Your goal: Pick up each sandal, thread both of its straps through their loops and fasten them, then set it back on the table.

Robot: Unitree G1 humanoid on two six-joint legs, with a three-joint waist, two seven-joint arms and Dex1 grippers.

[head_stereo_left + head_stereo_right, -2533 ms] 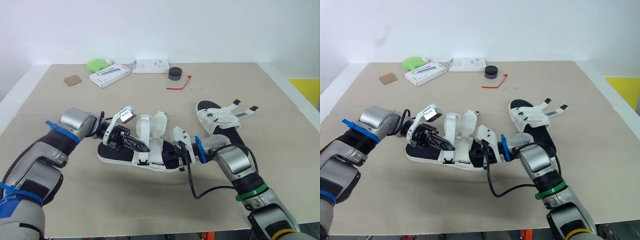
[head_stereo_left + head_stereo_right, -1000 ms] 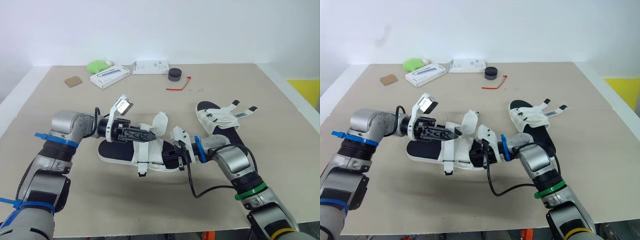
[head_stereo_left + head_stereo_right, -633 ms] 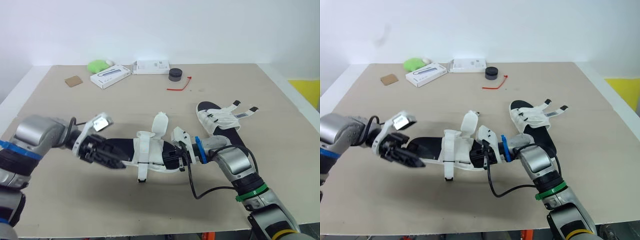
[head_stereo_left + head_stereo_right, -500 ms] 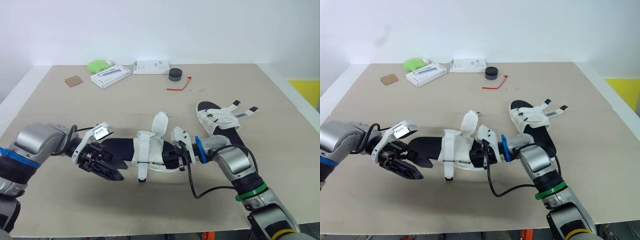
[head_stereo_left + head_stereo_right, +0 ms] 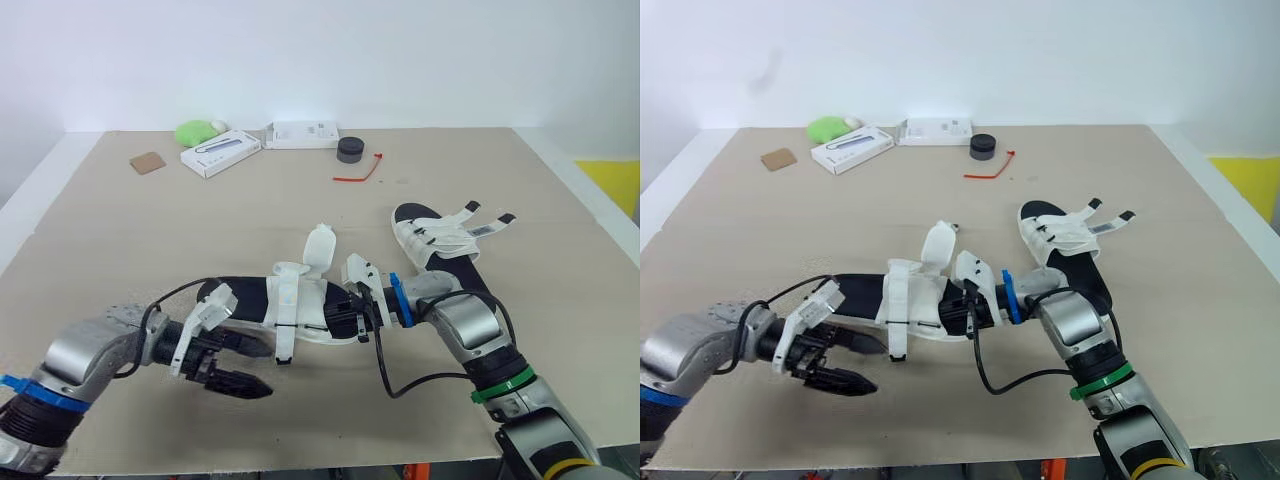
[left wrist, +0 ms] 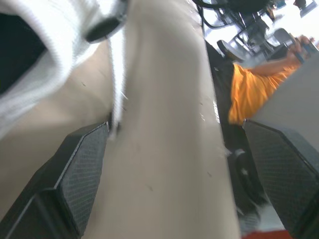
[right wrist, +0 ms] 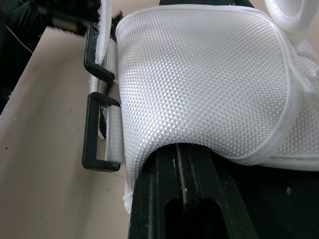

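Left eye view, right end effector (image 5: 347,317) clamping sandal (image 5: 298,302)

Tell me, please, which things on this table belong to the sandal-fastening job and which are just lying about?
Job: near sandal, in the right gripper; far sandal, straps undone; left gripper, open.
Lying about: green lump; white box; flat white packet; black round cap; red tie; brown card.
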